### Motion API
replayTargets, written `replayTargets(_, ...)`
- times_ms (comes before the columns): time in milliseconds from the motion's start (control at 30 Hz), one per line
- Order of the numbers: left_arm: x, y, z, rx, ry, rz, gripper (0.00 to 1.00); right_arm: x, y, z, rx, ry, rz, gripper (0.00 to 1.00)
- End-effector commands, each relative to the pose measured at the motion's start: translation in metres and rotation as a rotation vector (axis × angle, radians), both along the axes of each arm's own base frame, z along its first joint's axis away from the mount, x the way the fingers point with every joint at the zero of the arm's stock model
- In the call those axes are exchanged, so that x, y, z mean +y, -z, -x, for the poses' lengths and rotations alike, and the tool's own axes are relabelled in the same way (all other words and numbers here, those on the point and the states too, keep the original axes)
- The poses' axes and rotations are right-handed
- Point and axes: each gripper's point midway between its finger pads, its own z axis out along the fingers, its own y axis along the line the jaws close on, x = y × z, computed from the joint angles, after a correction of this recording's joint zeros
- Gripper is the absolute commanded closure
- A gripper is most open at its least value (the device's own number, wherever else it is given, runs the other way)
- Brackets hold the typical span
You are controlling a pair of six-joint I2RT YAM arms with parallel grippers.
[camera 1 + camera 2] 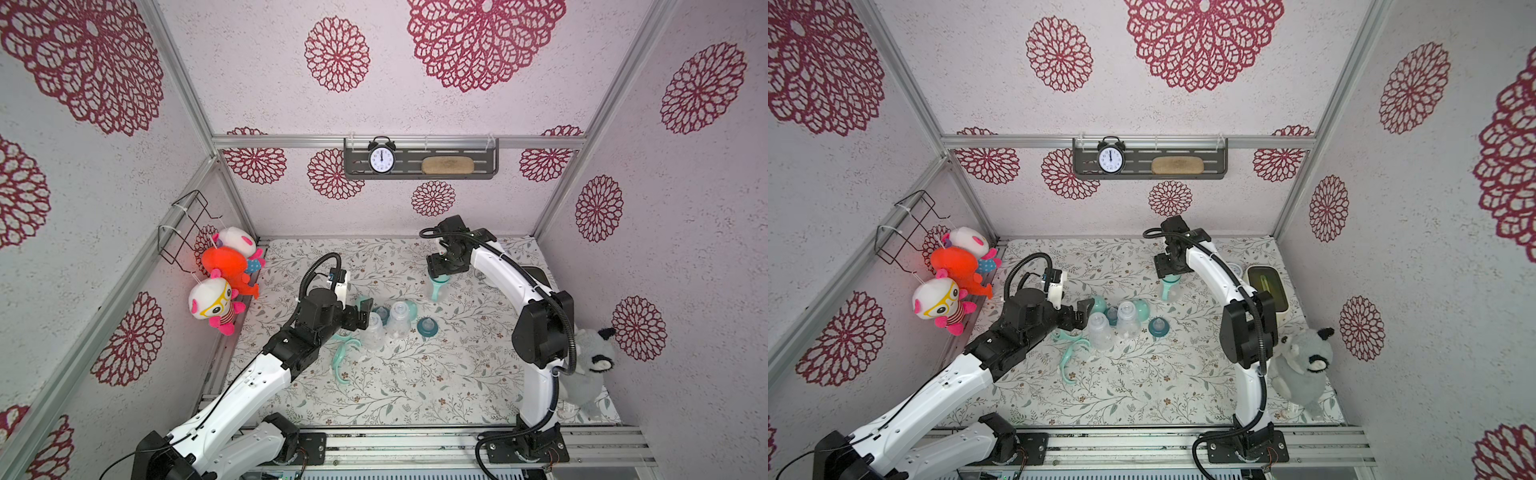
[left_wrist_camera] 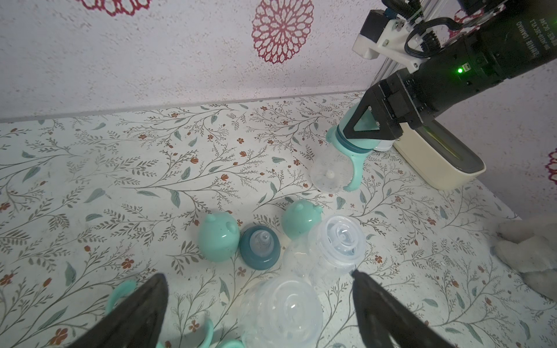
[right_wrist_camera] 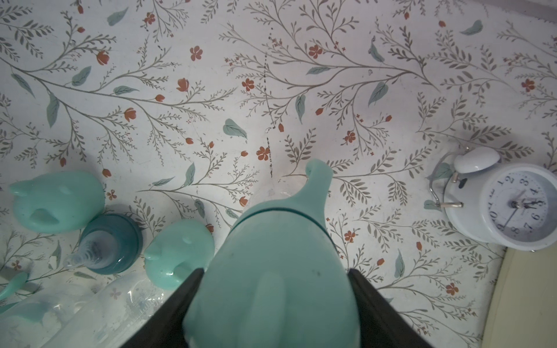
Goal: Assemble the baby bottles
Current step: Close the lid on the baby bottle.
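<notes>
**Containers.** A cream bin (image 2: 443,176) sits just past the right gripper (image 3: 275,272) on its outer side. The bin's interior is dark with a yellow-green streak, and the contents cannot be identified. A white alarm clock (image 3: 518,208) stands just beside the bin. High on the back wall behind that gripper, a shelf (image 1: 457,175) carries a black alarm clock (image 1: 381,157) and a tan pad (image 1: 447,165). A wire basket (image 1: 185,226) hangs on the side wall well off from the left gripper (image 2: 257,275), with plush toys (image 1: 226,270) hanging beside it.

**Right gripper.** The jaws are closed partway and clamp the mint cap (image 3: 280,235) of the assembled bottle (image 2: 327,171).
- The cap end is up in the jaws and the clear base points down at the floral mat (image 1: 415,386).
- The long axis is near vertical and leans a little in the left wrist view.
- One handle curves down the bottle's side.
- Whether the base touches the mat cannot be told.

**Left gripper.** The jaws are spread wide and hold nothing.
- The near clear bottle (image 2: 281,310) stands on the mat below the raised fingers.
- The far clear bottle (image 2: 337,244) is just ahead.
- Both bottles appear to stand on end, and which end is up is unclear.

**Loose parts.**
- Two loose caps (image 2: 217,236) (image 2: 300,221) lie ahead of the left gripper, domes up, with a teal collar (image 2: 259,247) between them, nipple up.
- A second collar (image 1: 426,327) lies beyond the clear bottles, toward the right gripper.
- The mint handles (image 1: 344,359) lie flat on the mat under and behind the left gripper.
</notes>
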Motion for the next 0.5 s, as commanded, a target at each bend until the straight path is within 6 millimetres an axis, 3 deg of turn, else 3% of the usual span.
replayTargets(0,0.0046,0.0034,-0.0009,0.002,-0.011,-0.012,0.02,-0.0043,0.0031,0.0065,0.020,-0.002,-0.001,0.27)
replayTargets(267,0.0042,0.0019,-0.0012,-0.002,-0.010,-0.009,0.02,-0.0083,0.0113,0.0106,0.038,0.006,0.017,0.27)
replayTargets(467,0.0047,0.0032,-0.0012,-0.001,-0.012,-0.011,0.02,-0.0058,0.0067,0.0159,-0.004,0.008,0.011,0.27)
